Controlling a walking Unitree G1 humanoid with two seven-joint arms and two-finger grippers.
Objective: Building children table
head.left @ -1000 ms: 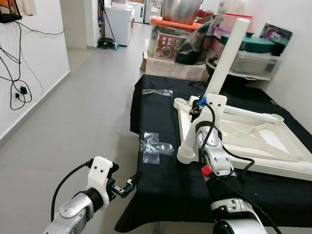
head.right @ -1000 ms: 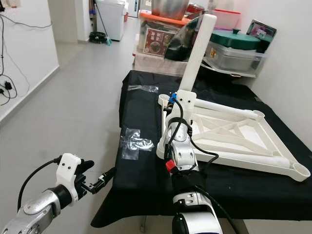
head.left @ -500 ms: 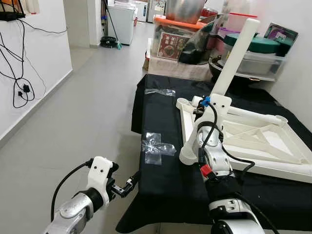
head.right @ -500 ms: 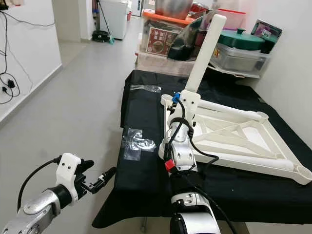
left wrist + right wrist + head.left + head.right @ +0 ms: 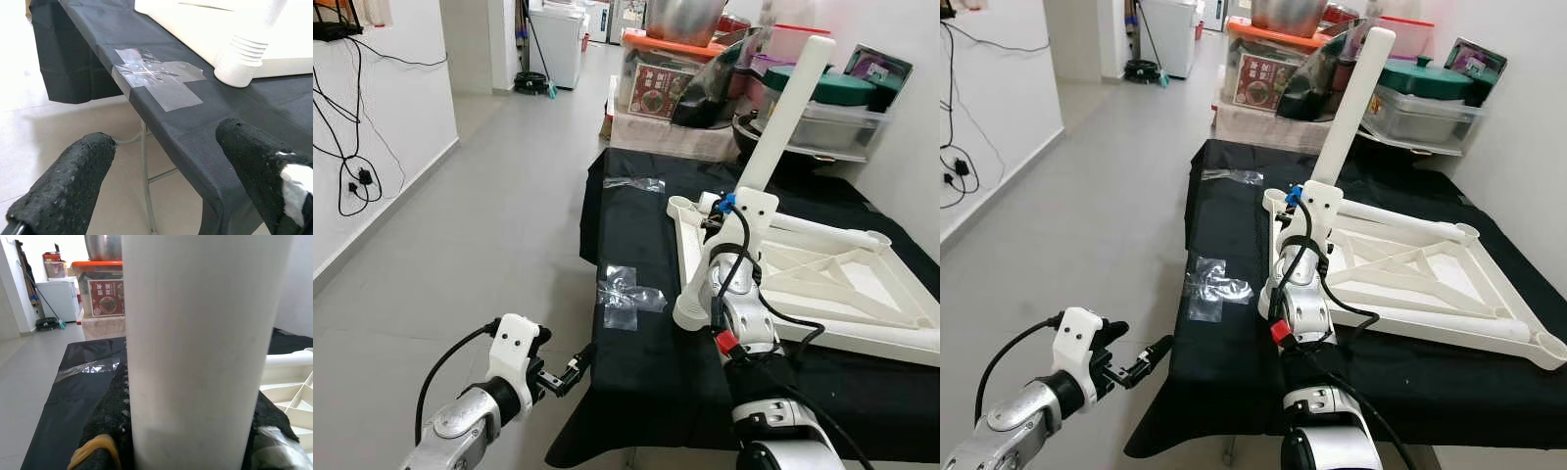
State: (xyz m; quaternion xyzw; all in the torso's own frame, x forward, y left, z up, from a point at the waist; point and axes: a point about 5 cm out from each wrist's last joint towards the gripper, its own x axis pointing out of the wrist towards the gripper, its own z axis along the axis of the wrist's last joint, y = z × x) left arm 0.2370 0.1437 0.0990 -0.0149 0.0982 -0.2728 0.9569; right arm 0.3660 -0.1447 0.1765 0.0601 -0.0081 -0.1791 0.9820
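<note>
I've got the right gripper [image 5: 736, 201] clamped on the white table leg [image 5: 781, 116], tilted over the upside-down tabletop [image 5: 822, 274]; probably unseated, so it could topple; left gripper [image 5: 576, 366] hangs spread, empty, by the black cloth [image 5: 636, 255].

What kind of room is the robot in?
Probably a home's storage or utility area: stacked storage boxes, a big metal pot and lidded containers crowd the back, with a small white fridge down the tiled hallway.
</note>
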